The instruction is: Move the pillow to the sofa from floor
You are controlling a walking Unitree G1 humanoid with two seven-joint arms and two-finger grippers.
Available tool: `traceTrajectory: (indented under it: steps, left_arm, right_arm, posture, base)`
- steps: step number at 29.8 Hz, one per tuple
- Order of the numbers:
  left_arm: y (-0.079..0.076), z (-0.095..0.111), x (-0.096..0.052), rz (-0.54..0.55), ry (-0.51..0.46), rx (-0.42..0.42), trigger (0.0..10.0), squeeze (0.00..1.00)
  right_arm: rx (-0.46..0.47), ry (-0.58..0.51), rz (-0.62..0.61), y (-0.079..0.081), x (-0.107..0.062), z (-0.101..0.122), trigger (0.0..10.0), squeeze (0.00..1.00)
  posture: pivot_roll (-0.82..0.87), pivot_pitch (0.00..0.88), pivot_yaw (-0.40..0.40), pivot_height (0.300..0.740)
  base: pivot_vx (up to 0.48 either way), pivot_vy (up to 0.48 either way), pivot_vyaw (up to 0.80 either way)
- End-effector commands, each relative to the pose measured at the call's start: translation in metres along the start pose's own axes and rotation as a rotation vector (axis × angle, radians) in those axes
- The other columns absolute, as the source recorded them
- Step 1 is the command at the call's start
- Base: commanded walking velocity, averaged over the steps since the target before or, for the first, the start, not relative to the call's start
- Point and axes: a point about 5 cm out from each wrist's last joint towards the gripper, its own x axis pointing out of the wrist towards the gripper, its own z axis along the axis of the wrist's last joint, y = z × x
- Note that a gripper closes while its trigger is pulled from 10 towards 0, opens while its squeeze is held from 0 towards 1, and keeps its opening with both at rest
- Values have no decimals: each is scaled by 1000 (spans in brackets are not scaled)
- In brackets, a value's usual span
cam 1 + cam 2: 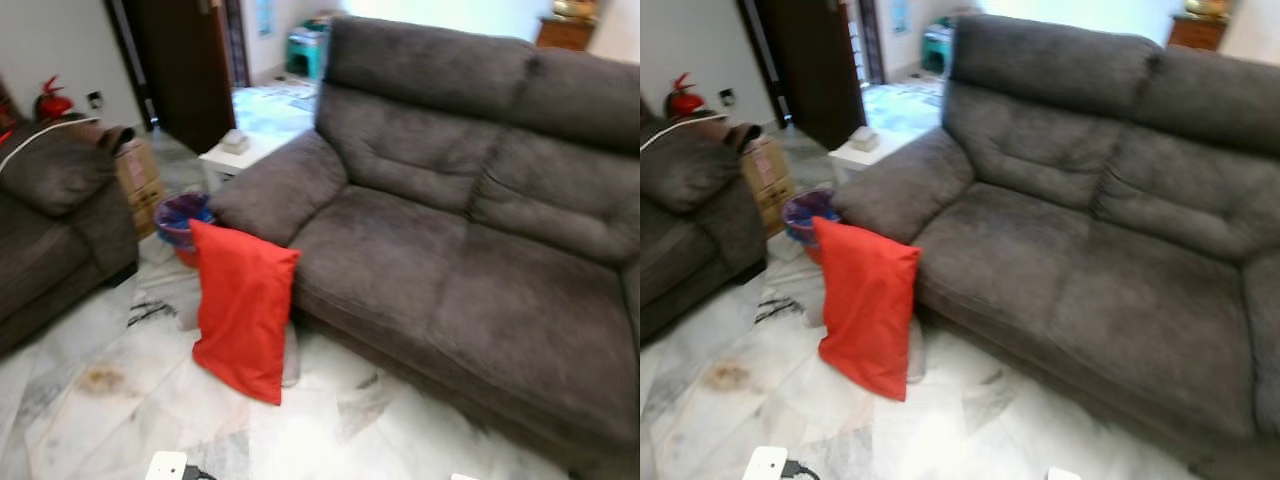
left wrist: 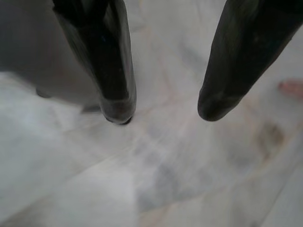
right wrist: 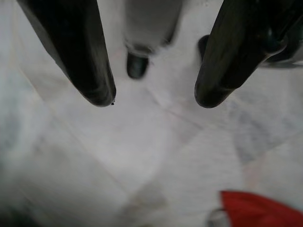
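Head views: a bright red rectangular fabric pillow point(image 1: 243, 308) stood on end on the pale marbled tile floor point(image 1: 90, 400), leaning against the front of the dark grey plush two-seat sofa point(image 1: 450, 260) just below its rounded armrest. From the pillow, the sofa's seat cushions lay toward three o'clock. At about eleven o'clock from the pillow, touching or just behind its upper corner, sat a small round bin with a purple liner point(image 1: 182, 218); what it held could not be made out. Beyond it, toward twelve o'clock, a low white side worktop point(image 1: 235, 158) carried a small pale boxy object point(image 1: 234, 141), too blurred to name. At nine o'clock stood a second dark grey armchair point(image 1: 55, 225), with a brown cardboard box point(image 1: 140, 180) just beside it and a red fire extinguisher point(image 1: 50, 100) behind. A white part of the left arm showed at the picture's lower edge.

Left wrist view: the left hand point(image 2: 163, 111) hung over bare marbled floor, its two black fingers point(image 2: 113, 90) spread apart with nothing between them.

Right wrist view: the right hand point(image 3: 154, 99) also hung above the floor, fingers parted and empty. A corner of the red pillow point(image 3: 258, 210) showed well apart from the fingertips.
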Motion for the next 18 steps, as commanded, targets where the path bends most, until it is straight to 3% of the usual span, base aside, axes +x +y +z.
traceTrajectory:
  steps: [1,16,18]
  left_arm:
    - [7,-8,-2,18,28,-8,10000,0]
    - [7,-6,-2,17,24,-9,10000,0]
    - [7,-6,-2,18,24,-8,10000,0]
  right_arm:
    - [12,1,21,9,1,-1,10000,0]
    - [-2,3,20,8,1,-1,10000,0]
    - [-27,-2,16,6,1,1,10000,0]
  posture:
    - [87,92,-11,740]
    - [89,94,-11,740]
    - [89,94,-10,740]
  base:
    - [349,0,0]
    - [347,0,0]
    - [345,0,800]
